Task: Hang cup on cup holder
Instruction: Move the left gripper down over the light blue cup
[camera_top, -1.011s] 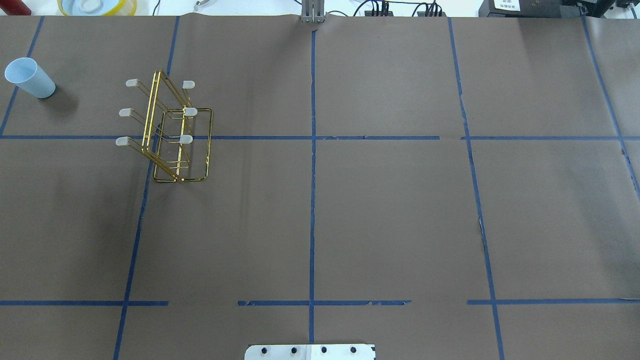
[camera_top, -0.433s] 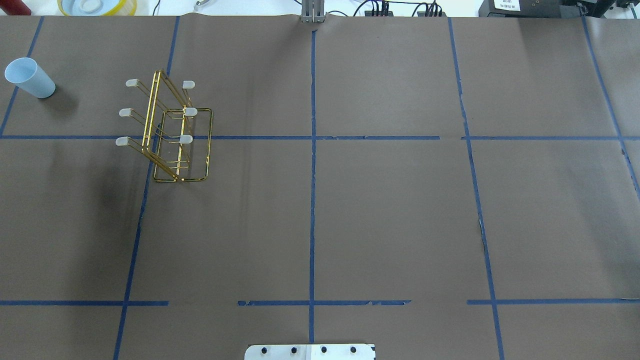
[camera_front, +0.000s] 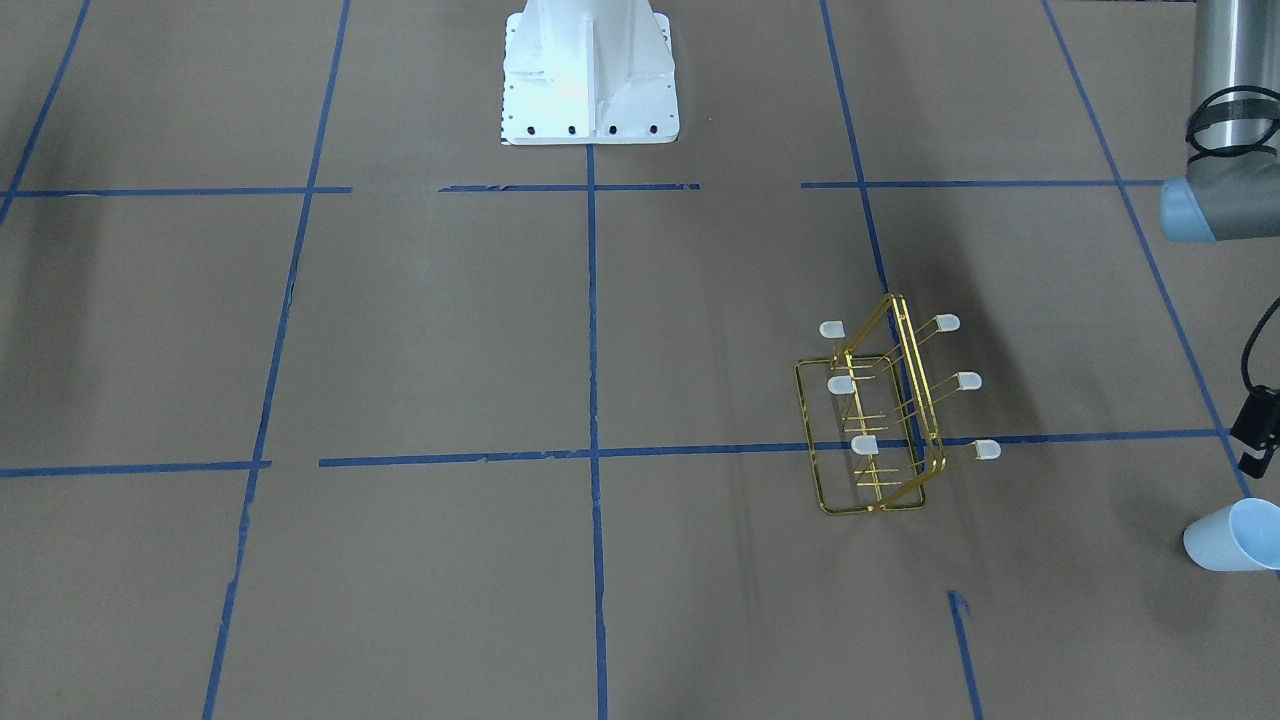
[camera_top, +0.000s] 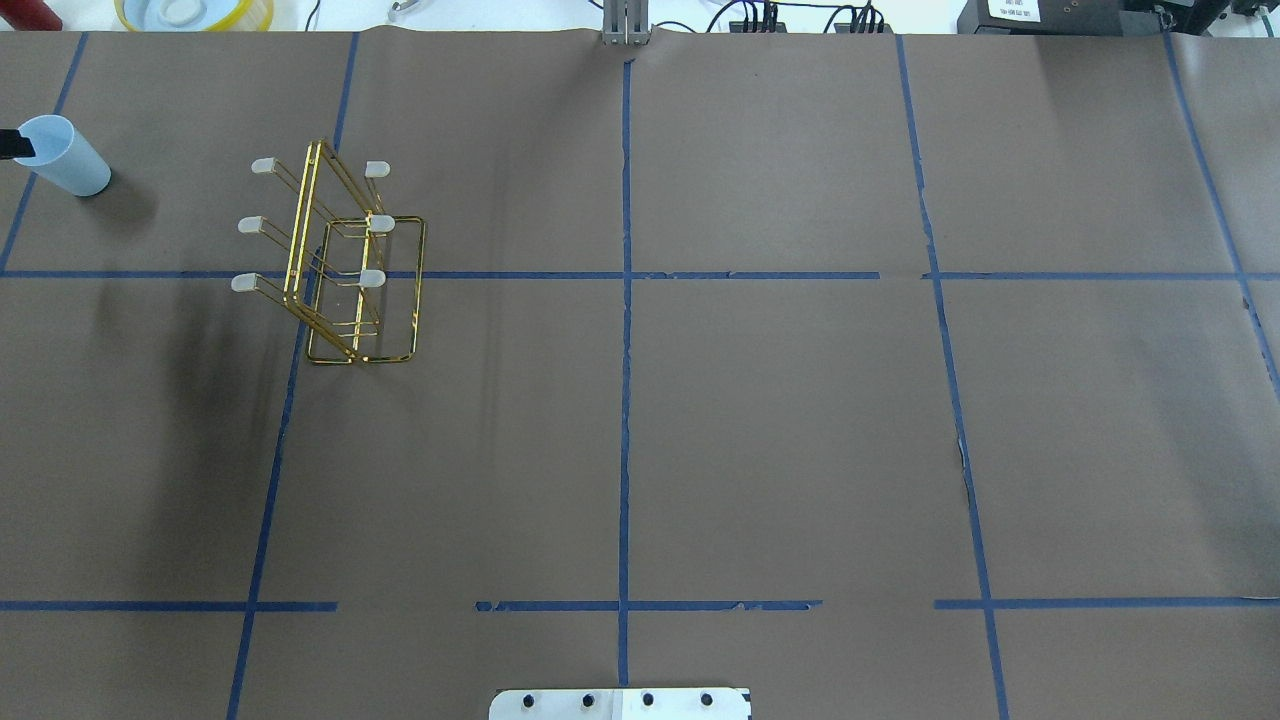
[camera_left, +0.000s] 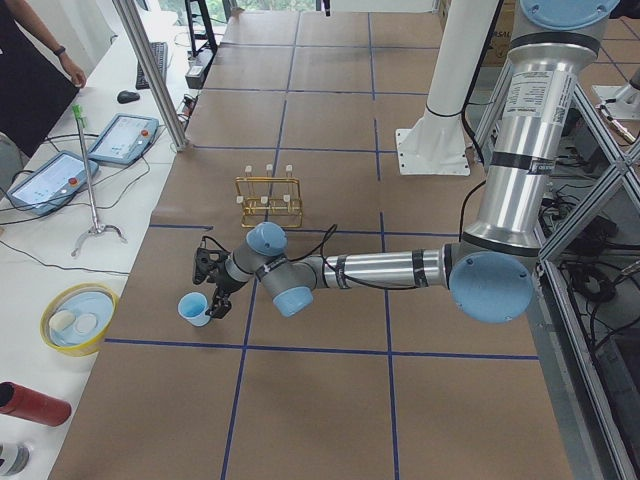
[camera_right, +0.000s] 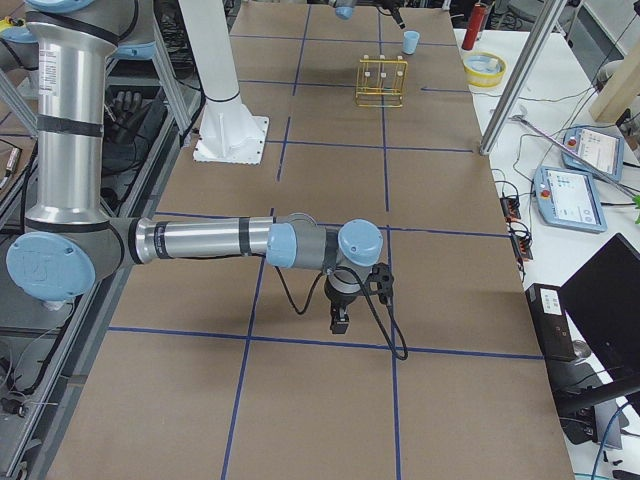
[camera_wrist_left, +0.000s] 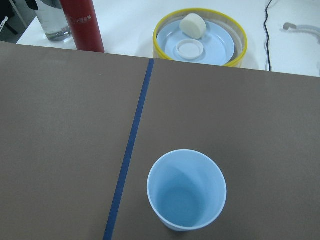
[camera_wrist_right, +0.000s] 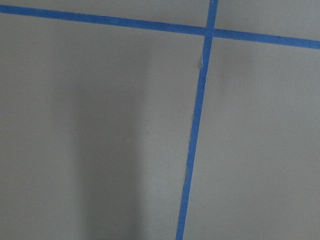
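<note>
At the table's (camera_top: 780, 420) left end the one cup (camera_wrist_left: 186, 190) stands upright, mouth up, close below the left fingers (camera_left: 213, 298) — their spread I cannot tell. A dark tip (camera_top: 12, 144) now overlaps its rim in the overhead view; 0.4 s ago none did. Beyond stands one rack (camera_top: 340, 255) with six capped prongs (camera_top: 262, 166). Far off hang the right fingers (camera_right: 339, 318) — spread unclear.
</note>
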